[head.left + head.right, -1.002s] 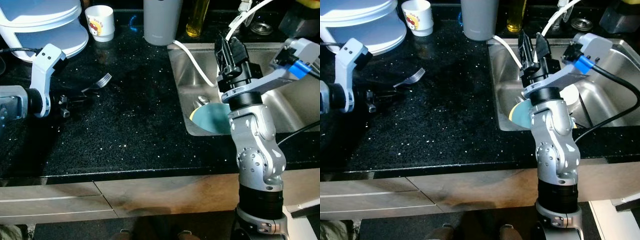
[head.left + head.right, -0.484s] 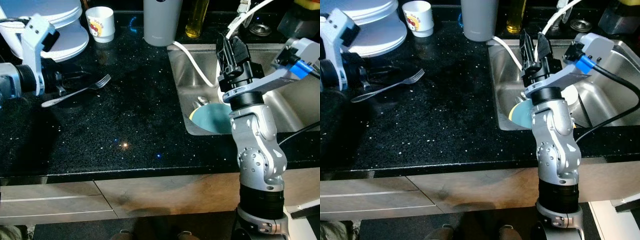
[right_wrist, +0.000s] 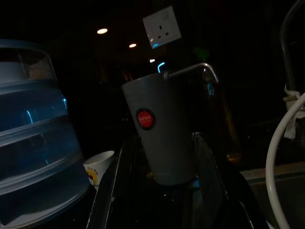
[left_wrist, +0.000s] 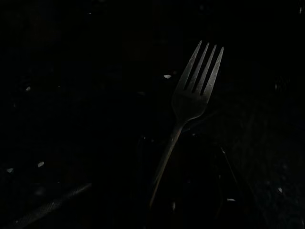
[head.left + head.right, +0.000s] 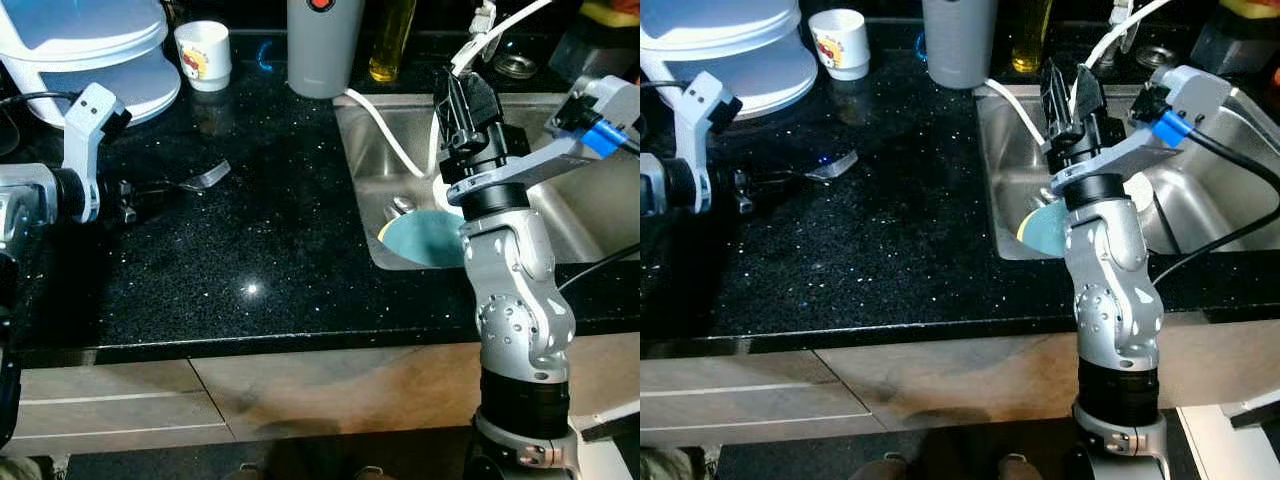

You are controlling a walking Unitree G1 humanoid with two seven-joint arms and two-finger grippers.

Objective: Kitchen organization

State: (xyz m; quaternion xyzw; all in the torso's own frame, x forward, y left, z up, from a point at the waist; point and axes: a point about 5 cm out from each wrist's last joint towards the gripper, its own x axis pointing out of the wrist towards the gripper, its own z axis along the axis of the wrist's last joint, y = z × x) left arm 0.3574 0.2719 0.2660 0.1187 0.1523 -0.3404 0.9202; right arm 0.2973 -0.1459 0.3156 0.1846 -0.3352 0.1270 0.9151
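Black speckled countertop [image 5: 270, 240], with a fork [image 5: 205, 177] lying on it toward the robot's left, tines pointing away from the left gripper [image 5: 150, 192]. Left gripper low over the counter, fingers reaching along the fork's handle; handle running back between the two dark fingers in the left wrist view [image 4: 190, 95], tines well clear of the tips. Cannot tell whether clenched on the handle or merely straddling it (too dark around the fingers).

Right gripper [image 5: 465, 105] raised above the steel sink [image 5: 380, 150], fingers pointing up and back, parted with nothing between them. Below it in the basin, a teal bowl [image 5: 420, 238] near the front wall, and a white hose [image 5: 385, 135] trailing over the sink's edge.

At the back of the counter: a grey tumbler [image 5: 322, 45] with a red sticker, a small white cup [image 5: 203, 52] and a stacked white container [image 5: 90, 45] behind the left arm.
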